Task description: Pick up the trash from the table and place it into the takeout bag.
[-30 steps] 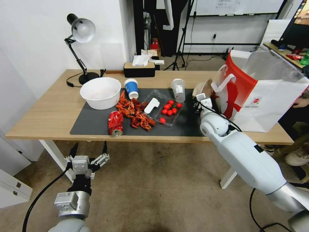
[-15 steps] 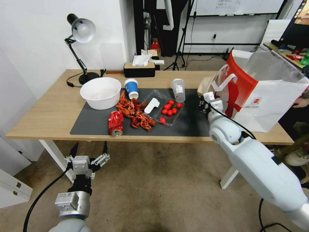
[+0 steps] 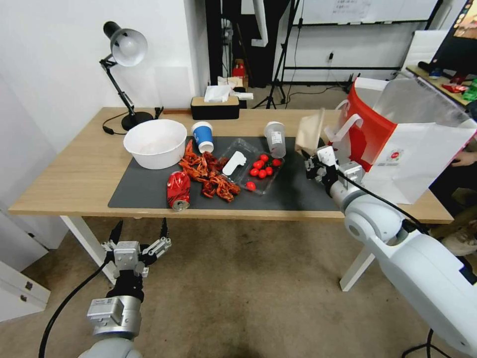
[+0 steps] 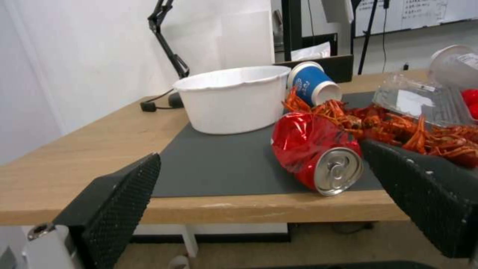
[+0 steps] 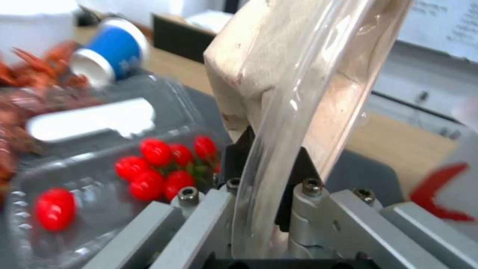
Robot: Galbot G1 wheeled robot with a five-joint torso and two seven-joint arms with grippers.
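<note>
My right end effector (image 3: 314, 160) clamps the tan bowl (image 3: 309, 131) on edge, beside the takeout bag (image 3: 397, 144). Left end effector (image 3: 139, 233) gapes empty in front of the counter (image 3: 74, 169).

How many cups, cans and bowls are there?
Cups: 2, blue paper cup and clear plastic cup
Cans: 1, crushed red can
Bowls: 2, white bowl and tan bowl held by the right gripper
Total: 5
</note>
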